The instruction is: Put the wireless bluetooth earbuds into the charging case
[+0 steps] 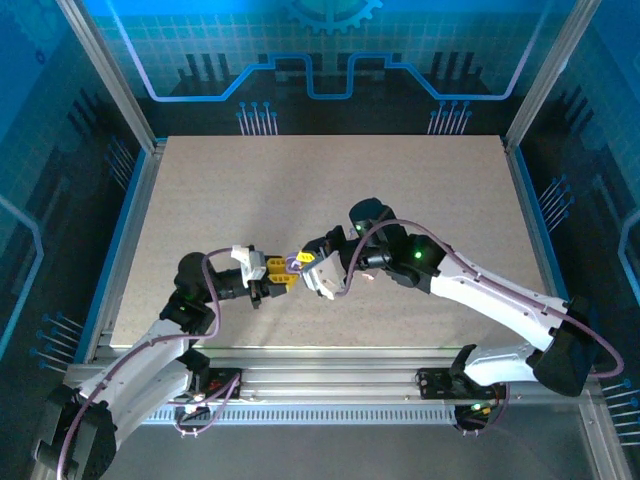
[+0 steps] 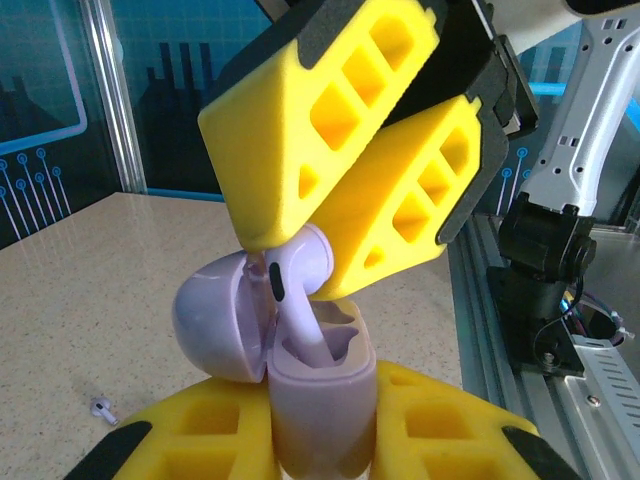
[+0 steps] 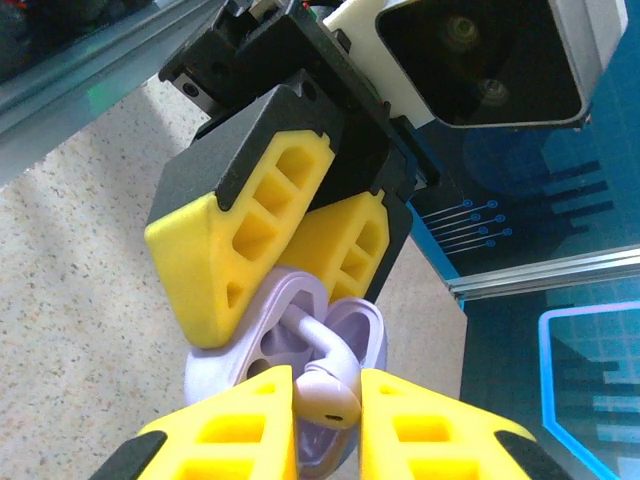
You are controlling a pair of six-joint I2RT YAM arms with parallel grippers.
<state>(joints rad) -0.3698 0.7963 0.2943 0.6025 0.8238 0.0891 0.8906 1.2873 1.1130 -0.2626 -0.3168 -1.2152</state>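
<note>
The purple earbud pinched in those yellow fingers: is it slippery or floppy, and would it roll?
Its shell looks smooth and glossy, so the earbud is probably slippery; the right gripper pinches only its rounded head. It seems stiff: the stem points into the case without sagging. Set loose, its round head would likely make it roll a little.

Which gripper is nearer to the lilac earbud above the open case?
Right. The right gripper is shut on the head of the lilac earbud. The left gripper is below it, shut on the open lilac charging case that the stem enters.
</note>
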